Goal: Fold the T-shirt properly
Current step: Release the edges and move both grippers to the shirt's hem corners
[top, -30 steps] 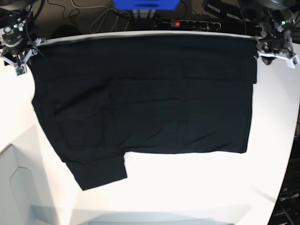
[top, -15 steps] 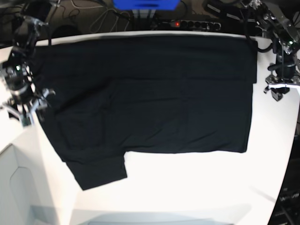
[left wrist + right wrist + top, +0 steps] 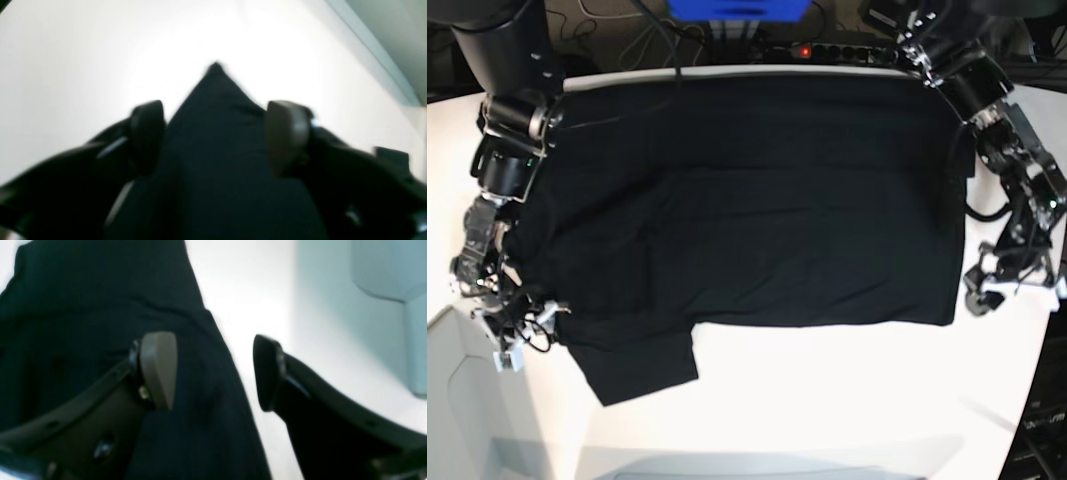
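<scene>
Now both arms reach for the near edge of the large black fabric T-shirt (image 3: 757,200) spread on the white table (image 3: 847,400). Left gripper (image 3: 215,133) open astride the hem corner; right gripper (image 3: 213,370) open over the side edge. Next: close both, lift evenly.

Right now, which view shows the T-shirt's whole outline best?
The base view: the T-shirt lies spread across the white table, most of its outline and one sleeve visible. The left wrist view shows only a blurred corner between open jaws; the right wrist view shows just one side edge.
</scene>
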You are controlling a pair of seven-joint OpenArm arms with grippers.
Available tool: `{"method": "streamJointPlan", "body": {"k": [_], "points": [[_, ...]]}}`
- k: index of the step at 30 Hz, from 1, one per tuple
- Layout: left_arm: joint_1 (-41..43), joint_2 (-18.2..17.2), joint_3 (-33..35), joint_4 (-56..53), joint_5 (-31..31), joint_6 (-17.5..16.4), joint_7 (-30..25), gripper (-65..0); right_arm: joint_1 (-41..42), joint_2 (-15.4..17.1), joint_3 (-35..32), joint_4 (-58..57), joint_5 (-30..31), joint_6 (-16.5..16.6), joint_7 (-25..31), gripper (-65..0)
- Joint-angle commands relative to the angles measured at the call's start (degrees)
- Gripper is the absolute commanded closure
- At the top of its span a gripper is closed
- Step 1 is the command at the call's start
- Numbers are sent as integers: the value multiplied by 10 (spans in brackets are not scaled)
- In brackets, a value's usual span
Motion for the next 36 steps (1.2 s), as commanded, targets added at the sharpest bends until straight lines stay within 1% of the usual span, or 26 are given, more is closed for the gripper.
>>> {"method": "streamJointPlan", "body": {"k": [1,3,5,6,9,10,12,15,18,21,23,26,29,32,35,36], "points": [[-20,-17,10,-19,2,4,-12,-506,22,12,1,-13,-7,2,22,-369],[-39,-27,32,-71,2,4,-55,-522,38,12,3,-57,-36,2,55,-369],[-52,-41,70,-124,2,5,-122,-522,50,11,3,-102,-66,0,97,-369],[-57,-50,94,-150,2,5,-161,-522,53,11,3,-119,-77,-9,116,-369],[-74,-76,171,-225,2,5,-253,-522,55,13,3,-151,-86,-54,153,-369],[-84,-86,197,-249,2,6,-278,-522,56,13,2,-163,-86,-60,161,-369],[-106,-99,243,-306,2,6,-319,-522,56,14,2,-181,-87,-60,167,-369],[-148,-104,285,-403,2,4,-365,-522,51,11,2,-192,-87,-60,171,-369],[-186,-103,321,-491,2,2,-403,-522,38,8,3,-192,-87,-61,171,-368],[-209,-101,370,-544,2,2,-448,-523,35,-3,2,-192,-87,-61,171,-365],[-218,-100,401,-556,-1,2,-471,-523,33,-4,2,-192,-87,-61,169,-348],[-222,-99,432,-562,-4,2,-485,-523,20,-5,2,-192,-87,-61,170,-280],[-222,-87,436,-562,1,2,-485,-523,18,-16,2,-192,-87,-61,171,-208],[-221,-80,437,-563,2,2,-485,-522,16,-17,2,-192,-87,-61,170,-139],[-220,-77,437,-580,2,1,-485,-520,16,-17,2,-192,-87,-61,166,-90],[-221,-76,437,-591,2,1,-485,-509,16,-17,2,-192,-87,-61,166,-76]]}}
